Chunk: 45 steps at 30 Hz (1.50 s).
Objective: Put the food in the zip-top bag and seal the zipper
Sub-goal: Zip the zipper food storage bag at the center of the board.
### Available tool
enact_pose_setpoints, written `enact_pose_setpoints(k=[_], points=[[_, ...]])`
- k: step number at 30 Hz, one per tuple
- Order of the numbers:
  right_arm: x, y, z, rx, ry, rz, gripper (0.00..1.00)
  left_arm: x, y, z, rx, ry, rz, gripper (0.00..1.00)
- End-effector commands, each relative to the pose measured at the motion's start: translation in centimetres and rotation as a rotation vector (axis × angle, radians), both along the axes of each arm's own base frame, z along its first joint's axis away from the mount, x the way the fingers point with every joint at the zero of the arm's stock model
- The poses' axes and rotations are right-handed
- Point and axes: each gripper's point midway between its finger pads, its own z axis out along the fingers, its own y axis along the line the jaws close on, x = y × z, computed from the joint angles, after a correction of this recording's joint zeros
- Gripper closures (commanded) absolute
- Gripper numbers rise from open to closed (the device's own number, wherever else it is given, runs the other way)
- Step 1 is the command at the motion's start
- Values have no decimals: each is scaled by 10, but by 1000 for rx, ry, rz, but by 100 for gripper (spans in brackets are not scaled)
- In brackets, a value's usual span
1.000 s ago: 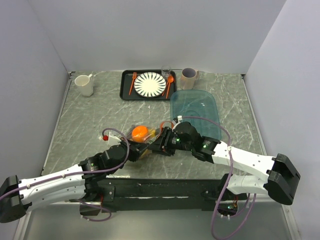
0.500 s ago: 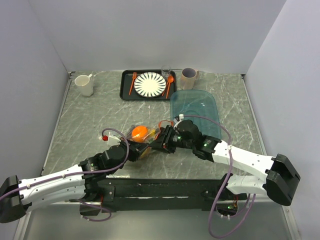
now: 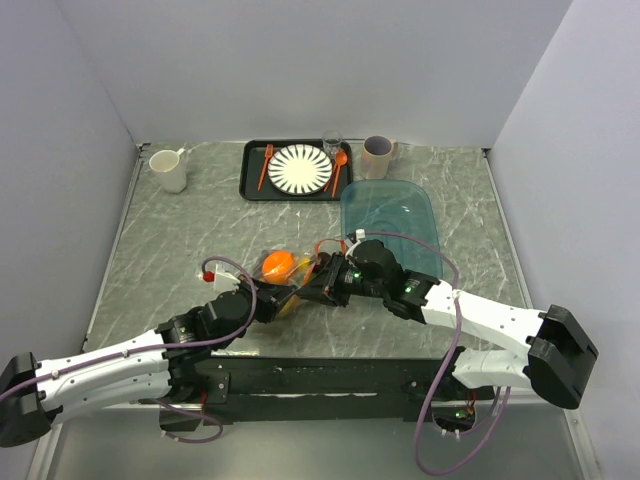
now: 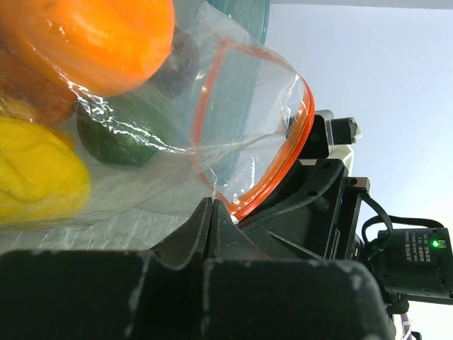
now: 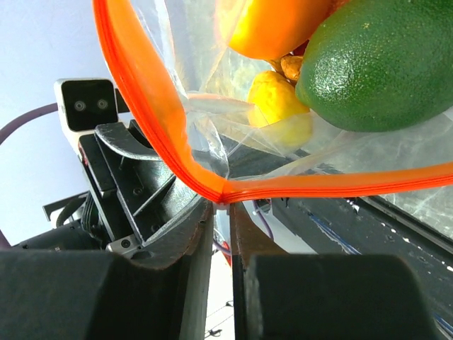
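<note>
The zip-top bag [image 3: 292, 272] lies at the table's middle with the food inside: a round orange [image 3: 278, 264], a green piece [image 5: 382, 64] and a yellow piece [image 5: 279, 106]. In the left wrist view the orange [image 4: 92, 35], the green piece [image 4: 120, 134] and a yellow piece [image 4: 35, 177] show through the clear plastic. The zipper [image 5: 141, 113] gapes open in a loop [image 4: 283, 156]. My left gripper [image 4: 211, 204] is shut on the bag's clear plastic just below the mouth. My right gripper [image 5: 228, 207] is shut on the zipper at its corner. The two grippers [image 3: 305, 290] meet at the bag's near end.
A teal translucent tub [image 3: 390, 225] lies just right of the bag. A black tray [image 3: 252, 175] at the back holds a striped plate and orange cutlery. A white mug [image 3: 168, 170] stands back left; a glass [image 3: 331, 145] and a mug [image 3: 378, 157] stand at the back.
My right gripper has shifted slightly left toward the bag's mouth. The left arm has barely moved. The left stays shut on the bag; the right has just closed on it.
</note>
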Motion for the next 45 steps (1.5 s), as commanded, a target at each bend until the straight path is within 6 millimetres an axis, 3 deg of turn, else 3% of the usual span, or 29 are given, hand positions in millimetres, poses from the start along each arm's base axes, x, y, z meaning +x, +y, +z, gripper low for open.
enact_pose_setpoints(k=[1,5,11,24,45], points=[[6,5,11,53,-37,0,86,-2,-4,16,-57,-26,-15,99],[12,0,12,62,-40,-23,95,-3,-3,13,-60,-17,-17,99],[23,-13,20,104,-53,-72,96,-6,1,8,-78,-4,-12,99],[33,-21,20,125,-52,-97,96,-8,1,7,-72,2,-24,99],[46,-33,17,70,-83,-117,96,-12,28,21,-67,-3,26,99]])
